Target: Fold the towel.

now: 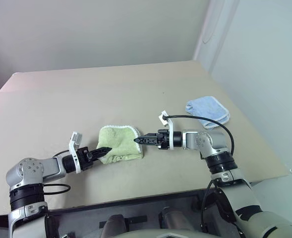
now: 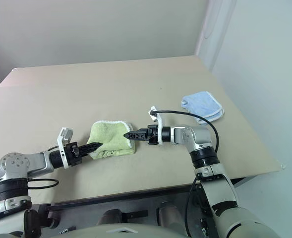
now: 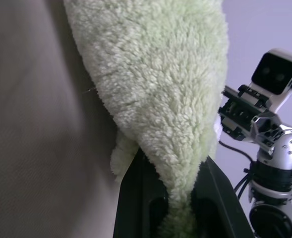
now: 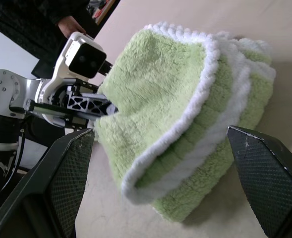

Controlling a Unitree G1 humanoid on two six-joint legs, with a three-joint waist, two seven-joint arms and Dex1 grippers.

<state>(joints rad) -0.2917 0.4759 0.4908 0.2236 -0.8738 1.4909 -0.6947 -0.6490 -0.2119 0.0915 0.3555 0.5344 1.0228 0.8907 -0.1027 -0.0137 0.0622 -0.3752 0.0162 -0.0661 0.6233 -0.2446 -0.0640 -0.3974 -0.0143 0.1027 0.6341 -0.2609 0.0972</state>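
Nearest the camera, the left gripper (image 1: 102,151) has its two black fingers pinched together on the near left corner of the towel (image 1: 120,142); the left wrist view shows green terry squeezed between the fingers (image 3: 136,198). This towel lies bunched in several layers near the front edge of the table (image 1: 86,94), white trim curling along its far side. At the towel's right edge the right gripper (image 1: 138,140) points left with its fingers spread wide apart, one to each side of the stacked layers and, as far as the pictures show, not touching them.

Judging by this, the step in hand is shifting the folded towel with the left gripper alone. To do it well, the right gripper should stay open and clear while the left one shifts the towel, keeping it folded.

Far to the right lies a blue towel (image 1: 208,111), well apart.
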